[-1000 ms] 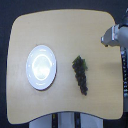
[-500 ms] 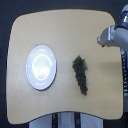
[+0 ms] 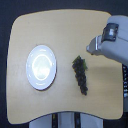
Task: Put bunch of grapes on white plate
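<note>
A: Exterior view had the bunch of grapes [image 3: 80, 74] lying on the table [image 3: 65, 35], just beside the white plate [image 3: 41, 67] on the view's right, long axis running toward the near edge.
B: Hand [image 3: 91, 47]?
A: Above the wide end, slightly toward the view's right, arm entering from that side. Couldn't tell whether it was clenched or released.

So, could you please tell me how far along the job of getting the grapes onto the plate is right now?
Nothing is finished yet. The bunch of grapes lies on the wooden table, apart from the white plate, which holds nothing. In hand: the arm reaches in from the exterior view's right, its claw just above the bunch's wider end; its jaws are too blurred to read. Left: grasp, carry, set down on the plate.
</note>
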Motion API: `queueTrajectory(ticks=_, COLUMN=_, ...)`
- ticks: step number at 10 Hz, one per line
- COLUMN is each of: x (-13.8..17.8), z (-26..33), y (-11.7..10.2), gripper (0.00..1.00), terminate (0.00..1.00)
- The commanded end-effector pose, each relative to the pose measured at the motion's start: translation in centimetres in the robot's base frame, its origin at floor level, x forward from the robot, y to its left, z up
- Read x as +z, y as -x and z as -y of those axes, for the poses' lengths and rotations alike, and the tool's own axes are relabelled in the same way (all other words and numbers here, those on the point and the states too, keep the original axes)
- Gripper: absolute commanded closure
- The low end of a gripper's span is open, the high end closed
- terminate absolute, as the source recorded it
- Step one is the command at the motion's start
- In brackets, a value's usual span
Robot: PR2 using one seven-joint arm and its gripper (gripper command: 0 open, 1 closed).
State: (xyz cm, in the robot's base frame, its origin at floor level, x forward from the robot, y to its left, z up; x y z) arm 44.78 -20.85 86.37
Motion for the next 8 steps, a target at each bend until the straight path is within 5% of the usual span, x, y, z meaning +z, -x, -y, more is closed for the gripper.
queueTrajectory(ticks=1, x=-6.5, z=-6.9, y=3.2, gripper=0.00, terminate=0.00)
queueTrajectory(ticks=8, x=-13.7, z=-9.9, y=4.5, gripper=0.00, terminate=0.00)
